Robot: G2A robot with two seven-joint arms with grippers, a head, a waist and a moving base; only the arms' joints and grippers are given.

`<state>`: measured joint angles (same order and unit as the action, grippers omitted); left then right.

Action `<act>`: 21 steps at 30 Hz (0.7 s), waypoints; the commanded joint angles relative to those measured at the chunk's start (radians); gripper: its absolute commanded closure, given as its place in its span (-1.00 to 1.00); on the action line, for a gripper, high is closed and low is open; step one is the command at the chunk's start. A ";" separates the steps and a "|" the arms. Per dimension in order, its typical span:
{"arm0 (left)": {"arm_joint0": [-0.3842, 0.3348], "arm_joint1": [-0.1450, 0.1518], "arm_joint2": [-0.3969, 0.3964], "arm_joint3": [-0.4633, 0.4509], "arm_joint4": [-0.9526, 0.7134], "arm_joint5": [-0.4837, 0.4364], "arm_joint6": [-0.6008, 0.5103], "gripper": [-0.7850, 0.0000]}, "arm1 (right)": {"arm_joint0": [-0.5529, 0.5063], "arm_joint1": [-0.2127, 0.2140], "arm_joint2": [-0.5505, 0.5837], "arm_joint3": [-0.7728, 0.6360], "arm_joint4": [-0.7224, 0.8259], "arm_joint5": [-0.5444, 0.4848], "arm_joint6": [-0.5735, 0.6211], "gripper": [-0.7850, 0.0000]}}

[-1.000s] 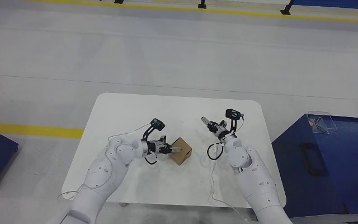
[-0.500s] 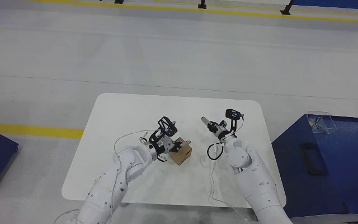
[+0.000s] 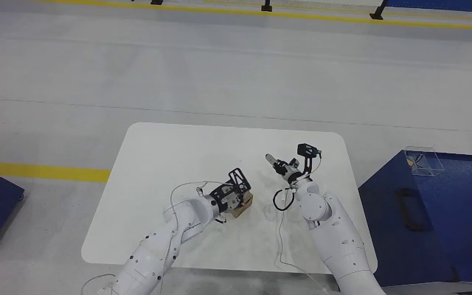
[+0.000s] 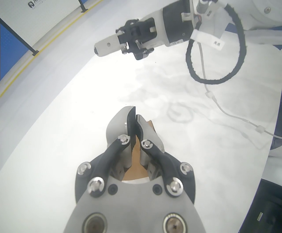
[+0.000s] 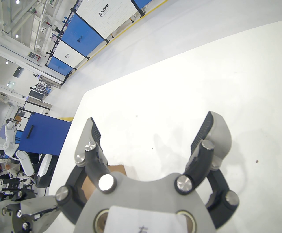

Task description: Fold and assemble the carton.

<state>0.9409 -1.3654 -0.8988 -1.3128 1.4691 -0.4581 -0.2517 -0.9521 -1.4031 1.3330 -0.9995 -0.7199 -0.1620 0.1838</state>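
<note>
Brown cardboard, the carton (image 3: 241, 206) sits on the white table (image 3: 162, 147), toward its near edge and a little right of the middle. The left gripper (image 3: 234, 193) is directly on top of it. In the left wrist view its fingers (image 4: 123, 125) are pressed together at the tips, with cardboard (image 4: 134, 152) showing beneath and behind them. Whether a flap is nipped between the pads cannot be told.

The right gripper (image 3: 274, 162) hangs over bare tabletop, apart from the carton on its left side. Its jaws are spread wide with nothing between them (image 5: 152, 119). From the right wrist, a corner of the carton (image 5: 114, 170) shows behind one finger.

As for writing, a small white tag (image 4: 217, 43) with dark print is wrapped on the cable at the right wrist, beside a black ribbed hose (image 4: 240, 44). Across the floor stand white and blue panels (image 5: 105, 17) bearing printed logos. A blue cabinet (image 3: 420, 214) stands just off the table's right side.
</note>
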 commanded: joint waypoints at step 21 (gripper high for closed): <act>-0.070 -0.030 0.038 0.127 -0.083 -0.026 -0.066 1.00 | 0.000 0.000 0.000 0.000 0.000 0.000 0.000 -1.00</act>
<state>0.8727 -1.3943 -0.8612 -1.1868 1.3912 -0.4888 -0.3256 -0.9521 -1.4032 1.3330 -0.9995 -0.7199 -0.1620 0.1838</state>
